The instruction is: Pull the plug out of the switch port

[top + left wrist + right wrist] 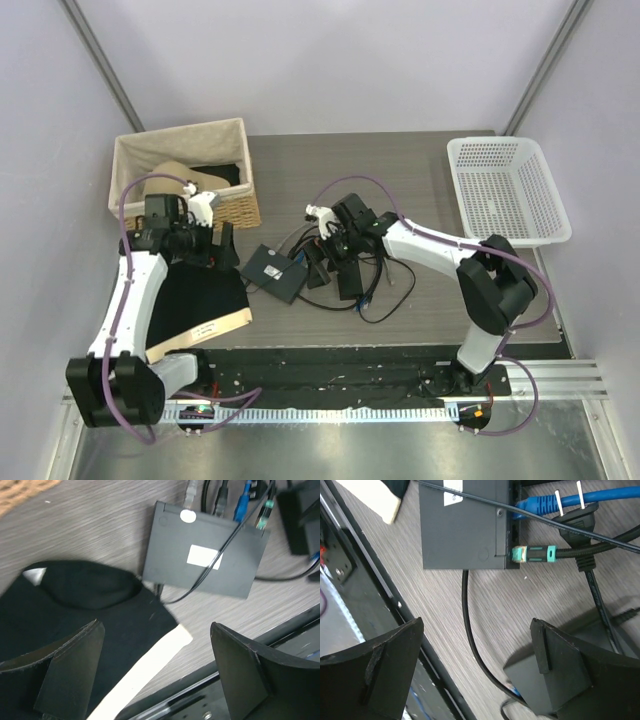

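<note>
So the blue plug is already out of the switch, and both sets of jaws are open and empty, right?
Not quite. The blue plug is plugged into the switch, not out of it; the right wrist view shows it seated in the edge. Both sets of jaws are open and empty, as you said.

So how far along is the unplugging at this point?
Nothing looks done: the small bright-blue cable plug sits plugged into the edge of the flat black white-labelled box. In hand: the right claw hangs open near that edge, gripping nothing; the left claw is open too. Left: grip the plug and pull it out.
</note>
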`<act>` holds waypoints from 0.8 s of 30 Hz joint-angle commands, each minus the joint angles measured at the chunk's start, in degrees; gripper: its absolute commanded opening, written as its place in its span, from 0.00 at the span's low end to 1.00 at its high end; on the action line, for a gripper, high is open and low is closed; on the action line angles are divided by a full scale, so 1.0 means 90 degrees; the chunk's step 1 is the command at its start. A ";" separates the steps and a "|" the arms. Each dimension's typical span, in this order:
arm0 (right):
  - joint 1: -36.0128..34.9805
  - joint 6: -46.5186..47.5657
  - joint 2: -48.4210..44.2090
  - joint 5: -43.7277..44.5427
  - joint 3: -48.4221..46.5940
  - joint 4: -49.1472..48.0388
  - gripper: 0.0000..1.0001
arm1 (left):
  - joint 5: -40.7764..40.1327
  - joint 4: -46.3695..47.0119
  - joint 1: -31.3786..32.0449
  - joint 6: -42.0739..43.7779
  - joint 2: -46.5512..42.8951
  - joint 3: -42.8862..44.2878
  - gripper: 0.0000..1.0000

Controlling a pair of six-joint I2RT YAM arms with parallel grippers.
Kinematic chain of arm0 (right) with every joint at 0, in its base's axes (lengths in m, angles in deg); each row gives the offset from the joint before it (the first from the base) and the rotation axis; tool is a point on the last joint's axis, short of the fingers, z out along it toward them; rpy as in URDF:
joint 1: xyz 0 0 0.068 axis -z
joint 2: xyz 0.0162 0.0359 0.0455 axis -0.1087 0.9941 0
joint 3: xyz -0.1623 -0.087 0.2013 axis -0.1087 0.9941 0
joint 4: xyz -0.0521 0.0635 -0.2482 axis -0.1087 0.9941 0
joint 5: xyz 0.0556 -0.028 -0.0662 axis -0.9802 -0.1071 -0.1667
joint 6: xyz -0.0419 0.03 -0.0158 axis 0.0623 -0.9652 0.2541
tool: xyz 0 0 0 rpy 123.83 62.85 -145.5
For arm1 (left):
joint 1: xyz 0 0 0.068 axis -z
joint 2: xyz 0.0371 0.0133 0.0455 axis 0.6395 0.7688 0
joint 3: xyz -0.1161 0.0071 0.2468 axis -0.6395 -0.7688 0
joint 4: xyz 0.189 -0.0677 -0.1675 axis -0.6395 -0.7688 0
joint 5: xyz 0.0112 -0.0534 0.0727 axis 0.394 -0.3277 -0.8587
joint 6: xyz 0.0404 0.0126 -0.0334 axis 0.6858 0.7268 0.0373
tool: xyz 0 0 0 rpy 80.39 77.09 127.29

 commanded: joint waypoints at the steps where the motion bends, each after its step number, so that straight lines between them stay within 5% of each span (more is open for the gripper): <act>1: 0.0009 -0.0862 0.0249 -0.0209 -0.0104 -0.0661 0.98 | 0.0330 0.0936 0.0102 -0.1289 0.0385 -0.0177 0.92; 4: 0.0018 -0.1261 0.0561 -0.0354 -0.0230 -0.0973 0.98 | -0.0236 0.0752 0.0141 -0.1448 0.0804 0.0085 0.92; 8: 0.0009 -0.2217 0.1049 -0.0190 -0.0416 -0.1480 1.00 | -0.0617 -0.0769 -0.0034 -0.0209 0.1352 0.0711 0.92; 17: 0.0204 -0.3343 0.1880 0.0036 -0.0749 -0.2136 0.99 | -0.1048 -0.1163 -0.0835 0.1138 0.2221 0.0448 0.85; 24: 0.0467 -0.3362 0.2017 -0.0218 -0.0749 -0.2077 0.80 | -0.1653 -0.0637 -0.0884 0.1852 0.2455 -0.0381 0.81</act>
